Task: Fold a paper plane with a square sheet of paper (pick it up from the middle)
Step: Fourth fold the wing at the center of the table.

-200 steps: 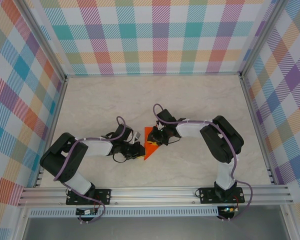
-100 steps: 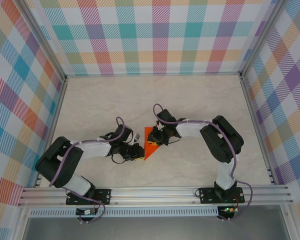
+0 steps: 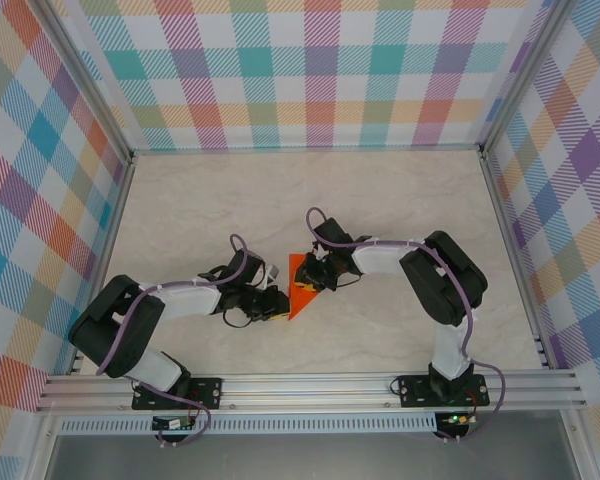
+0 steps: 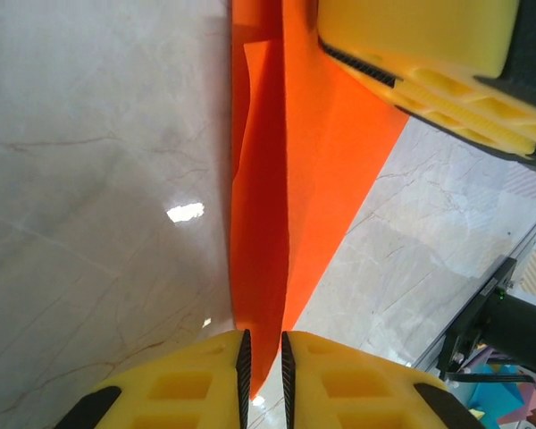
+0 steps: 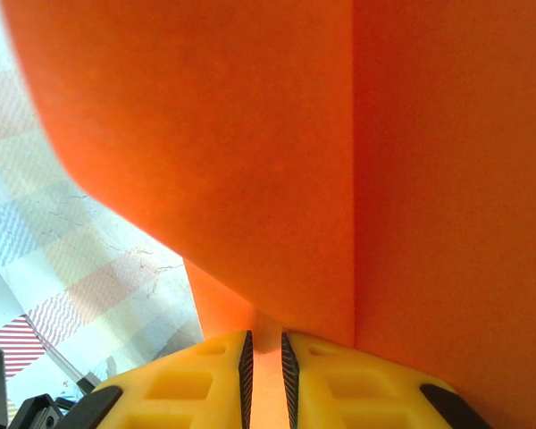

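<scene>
The pale marble bench (image 3: 180,220) carries the paper plane (image 3: 297,272) near its middle, between my two arms, its point aimed at the near edge. I judge it almost weightless and thin. It is stiff only along the centre crease, floppy at the wings, quick to crumple or tear, and likely to slide between smooth pads. The best hold is on that crease at mid-length, where the layers stack. My right claw (image 5: 263,357) is closed to a slit on the fold. My left claw (image 4: 264,357) is just as narrow, its pads slightly apart over the near tip, not gripping it.
</scene>
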